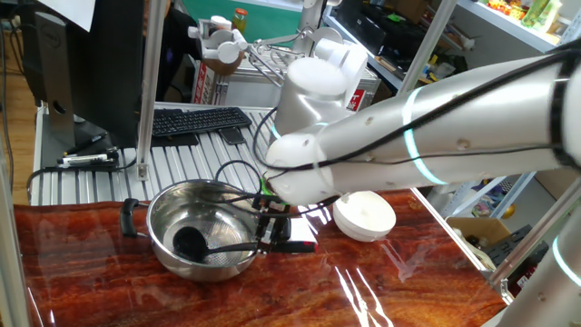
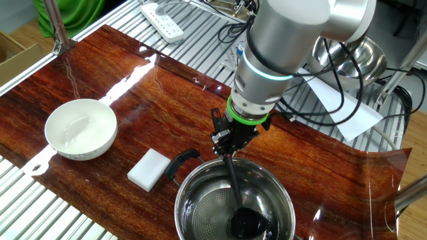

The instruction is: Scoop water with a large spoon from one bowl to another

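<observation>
1. On my remote feed, the end effector (image 2: 230, 141) hangs over the rim of the steel bowl (image 2: 200, 183), its two fingers clamped on the upper handle of the ladle (image 2: 237, 190).
2. The ladle slants down into the steel bowl; its black cup (image 1: 189, 242) sits low against the dotted bottom, and the thin dark handle rises from there to the fingers.
3. In one fixed view, the handle's red tip (image 1: 309, 245) pokes out past the end effector (image 1: 270, 227), beyond the bowl's rim (image 1: 172, 195) and above the tabletop (image 1: 109, 282).
4. I cannot make out a water level in the steel bowl from either camera; the bottom reads as shiny and wet-looking at most.
5. The white bowl (image 2: 81, 129) stands well apart from the steel one on the glossy wood-grain tabletop (image 2: 153, 87); in one fixed view it (image 1: 365, 215) shows partly behind the robot arm (image 1: 427, 136).
6. A white rectangular block (image 2: 149, 168) lies on the tabletop between the two bowls, just beside the steel bowl's black side handle (image 2: 181, 160).
7. The arm's wrist (image 2: 277, 47), with a lit green ring, stands nearly upright above the end effector in the other fixed view.
8. Behind the tabletop, a black keyboard (image 1: 198, 121) rests on a ribbed metal surface, and a white power strip (image 2: 162, 22) lies on the slats at the far edge.
</observation>
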Controlling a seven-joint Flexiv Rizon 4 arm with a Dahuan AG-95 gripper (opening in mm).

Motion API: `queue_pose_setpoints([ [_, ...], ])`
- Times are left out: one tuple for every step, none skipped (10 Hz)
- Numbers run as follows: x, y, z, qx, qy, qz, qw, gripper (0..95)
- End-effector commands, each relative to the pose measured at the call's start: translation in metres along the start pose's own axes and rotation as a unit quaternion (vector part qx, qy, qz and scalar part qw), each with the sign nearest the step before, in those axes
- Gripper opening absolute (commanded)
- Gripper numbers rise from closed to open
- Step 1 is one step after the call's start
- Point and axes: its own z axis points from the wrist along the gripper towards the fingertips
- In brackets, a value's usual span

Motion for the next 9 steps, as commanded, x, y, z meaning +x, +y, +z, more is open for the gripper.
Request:
queue_pose_setpoints([
  [0.002, 0.002, 0.004, -0.005, 0.002, -0.018, 0.9998, 0.0],
  [0.002, 0.002, 0.004, -0.007, 0.000, -0.021, 0.9998, 0.0],
  [0.002, 0.002, 0.003, -0.007, 0.001, -0.024, 0.9997, 0.0],
  [0.002, 0.002, 0.003, -0.007, 0.002, -0.027, 0.9996, 0.0],
  [0.002, 0.002, 0.002, -0.007, 0.003, -0.029, 0.9996, 0.0],
  [0.002, 0.001, 0.000, -0.005, 0.006, -0.032, 0.9995, 0.0],
  [0.001, 0.001, -0.002, -0.003, 0.009, -0.034, 0.9994, 0.0],
  [0.001, 0.001, -0.005, -0.001, 0.011, -0.037, 0.9992, 0.0],
  [0.000, 0.001, -0.008, 0.000, 0.012, -0.040, 0.9991, 0.0],
])
